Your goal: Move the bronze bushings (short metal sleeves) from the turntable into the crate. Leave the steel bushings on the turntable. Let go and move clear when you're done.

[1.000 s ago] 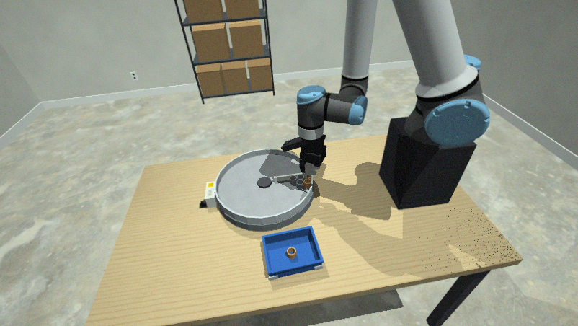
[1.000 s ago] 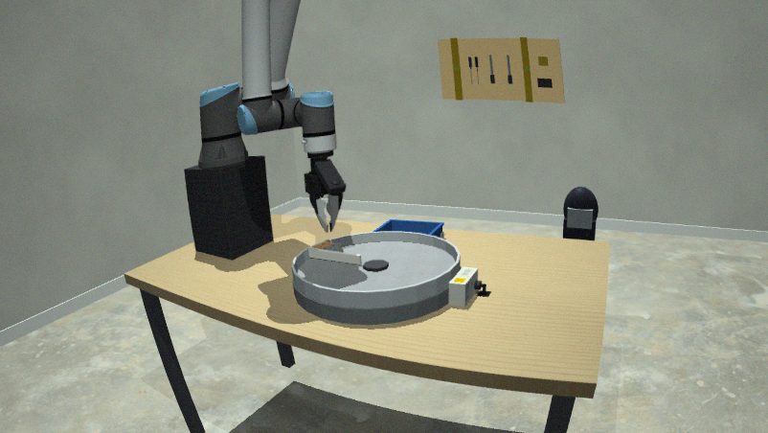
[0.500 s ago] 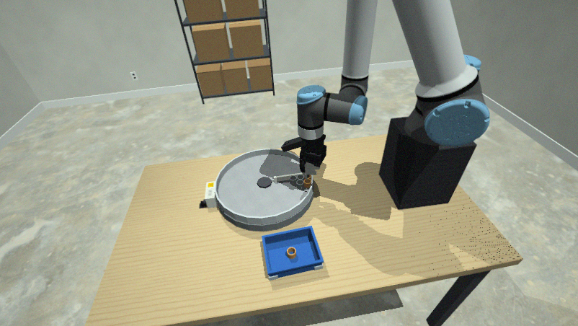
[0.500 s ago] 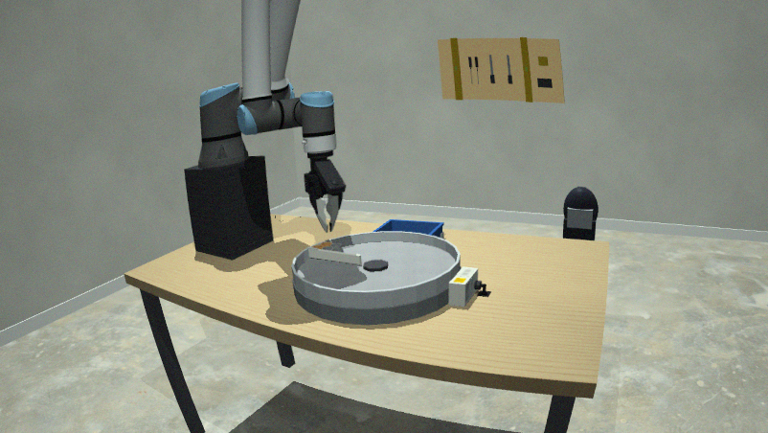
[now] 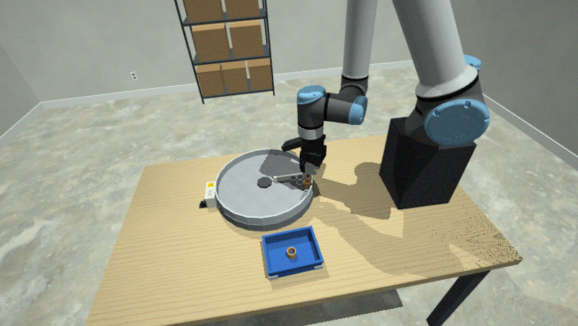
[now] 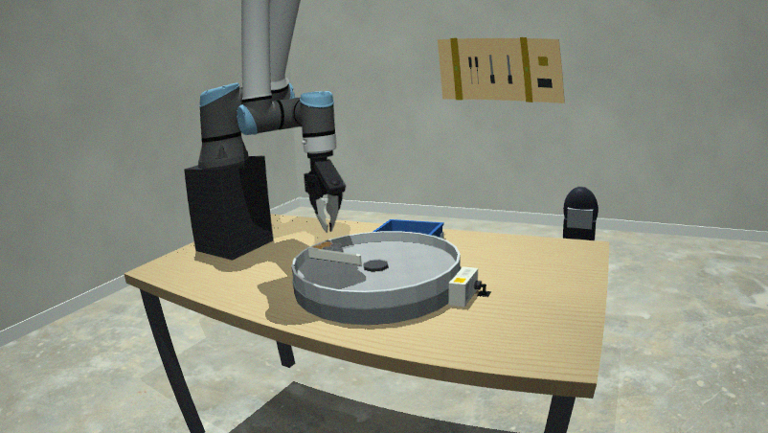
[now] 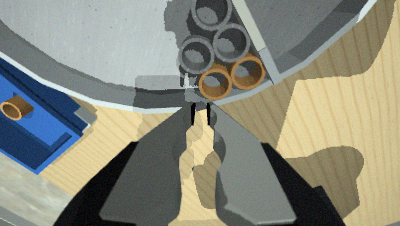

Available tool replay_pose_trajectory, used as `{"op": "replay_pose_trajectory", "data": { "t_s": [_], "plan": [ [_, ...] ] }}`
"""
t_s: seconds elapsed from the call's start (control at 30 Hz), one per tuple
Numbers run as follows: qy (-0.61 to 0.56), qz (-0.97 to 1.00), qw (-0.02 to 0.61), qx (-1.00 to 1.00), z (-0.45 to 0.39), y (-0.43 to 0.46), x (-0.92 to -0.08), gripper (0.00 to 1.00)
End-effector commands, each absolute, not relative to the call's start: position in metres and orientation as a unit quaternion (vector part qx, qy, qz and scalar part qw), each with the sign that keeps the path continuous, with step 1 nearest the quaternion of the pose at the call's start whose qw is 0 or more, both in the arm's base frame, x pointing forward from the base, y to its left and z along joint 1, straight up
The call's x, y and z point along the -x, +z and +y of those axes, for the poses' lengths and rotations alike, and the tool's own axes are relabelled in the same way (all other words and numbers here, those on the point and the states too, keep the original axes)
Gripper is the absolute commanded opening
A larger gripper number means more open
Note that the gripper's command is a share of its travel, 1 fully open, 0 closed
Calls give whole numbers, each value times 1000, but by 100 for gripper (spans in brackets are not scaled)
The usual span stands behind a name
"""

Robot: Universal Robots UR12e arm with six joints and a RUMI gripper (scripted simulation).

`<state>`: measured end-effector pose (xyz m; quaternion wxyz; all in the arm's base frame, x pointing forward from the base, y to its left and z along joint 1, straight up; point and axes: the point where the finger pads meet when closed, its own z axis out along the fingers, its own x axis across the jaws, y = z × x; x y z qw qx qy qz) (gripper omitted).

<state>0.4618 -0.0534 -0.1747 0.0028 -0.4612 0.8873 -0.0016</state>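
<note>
Wrist: round, hollow bronze bushings (image 7: 215,95).

No clear change shows between the earlier pictures and now.
</note>
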Motion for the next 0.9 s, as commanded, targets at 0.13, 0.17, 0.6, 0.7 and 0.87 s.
{"op": "replay_pose_trajectory", "data": {
  "t_s": [0.13,0.17,0.6,0.7,0.87],
  "plan": [
    [-2,887,3,461,-53,-174,-462,6],
    [-2,887,3,461,-53,-174,-462,6],
    [-2,887,3,461,-53,-174,-462,6],
    [-2,887,3,461,-53,-176,-462,6],
    [-2,887,3,461,-54,-194,-462,6]
  ]
}}
